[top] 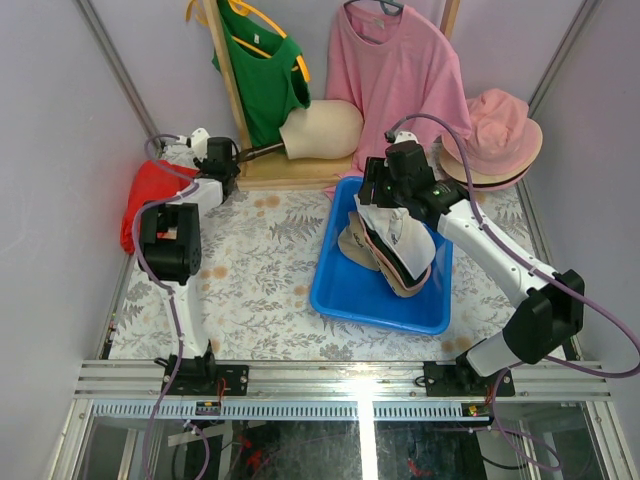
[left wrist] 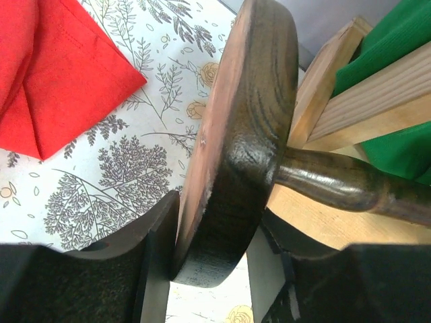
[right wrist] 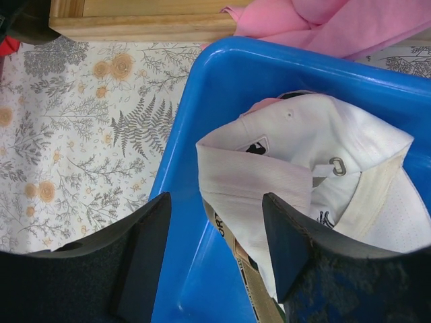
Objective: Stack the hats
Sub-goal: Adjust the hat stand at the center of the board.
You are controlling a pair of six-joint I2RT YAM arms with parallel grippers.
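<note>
White cap is found in blue bin, directly under R gripper: jaws apart, grip unclear. L gripper is set astride wooden base, far off; clamp unconfirmed.

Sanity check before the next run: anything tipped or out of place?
Yes. The mannequin head lies tipped on its side at the back, by the wooden rack. Its dark round base stands on edge between the fingers of the left gripper. That is odd, since it is no hat.
</note>
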